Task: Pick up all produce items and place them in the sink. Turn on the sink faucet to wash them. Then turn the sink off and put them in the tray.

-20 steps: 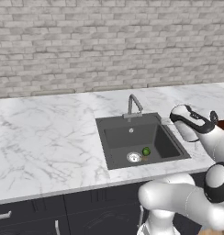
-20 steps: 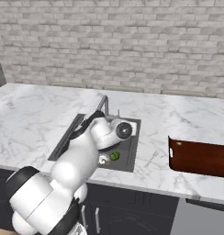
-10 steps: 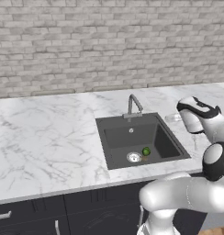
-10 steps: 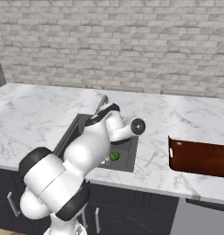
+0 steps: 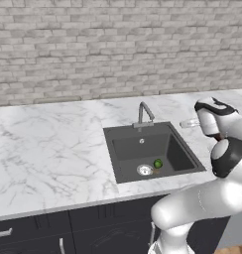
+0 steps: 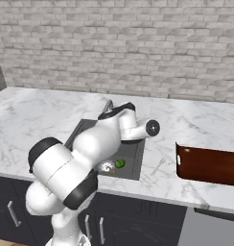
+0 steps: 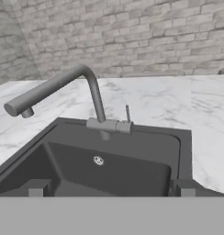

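I counted two produce items in the sink: one green fruit and one small tan piece just beside it, both near the drain. One faucet, one tray on the counter well apart from the basin. My gripper was spread wide, holding nothing, facing the faucet.
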{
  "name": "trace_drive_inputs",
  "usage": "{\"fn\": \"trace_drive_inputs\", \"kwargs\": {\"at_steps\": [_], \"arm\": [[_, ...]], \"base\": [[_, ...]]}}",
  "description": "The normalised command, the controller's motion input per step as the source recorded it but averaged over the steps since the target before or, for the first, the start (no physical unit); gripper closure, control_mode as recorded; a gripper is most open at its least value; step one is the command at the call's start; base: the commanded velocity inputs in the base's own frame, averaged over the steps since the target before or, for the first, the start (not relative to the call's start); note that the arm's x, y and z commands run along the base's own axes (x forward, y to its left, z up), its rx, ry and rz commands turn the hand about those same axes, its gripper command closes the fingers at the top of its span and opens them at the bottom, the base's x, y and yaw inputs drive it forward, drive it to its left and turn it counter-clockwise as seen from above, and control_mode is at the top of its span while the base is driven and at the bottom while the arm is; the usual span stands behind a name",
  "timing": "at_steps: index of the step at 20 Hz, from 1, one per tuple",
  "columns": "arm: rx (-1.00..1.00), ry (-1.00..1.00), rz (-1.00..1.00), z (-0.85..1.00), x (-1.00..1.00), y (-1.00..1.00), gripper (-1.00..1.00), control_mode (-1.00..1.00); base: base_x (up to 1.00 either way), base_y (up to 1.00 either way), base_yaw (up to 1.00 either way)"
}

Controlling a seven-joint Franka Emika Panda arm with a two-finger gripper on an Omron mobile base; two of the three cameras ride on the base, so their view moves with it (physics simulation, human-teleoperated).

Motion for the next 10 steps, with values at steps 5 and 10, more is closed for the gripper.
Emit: {"fn": "trace_drive_inputs", "kwargs": {"at_steps": [5, 10], "arm": [[0.00, 0.00, 0.05, 0.00, 0.26, -0.01, -1.00, -1.00], [0.00, 0.00, 0.06, 0.01, 0.30, 0.00, -1.00, -1.00]], "base": [[0.00, 0.00, 0.00], [0.00, 0.00, 0.00]]}}
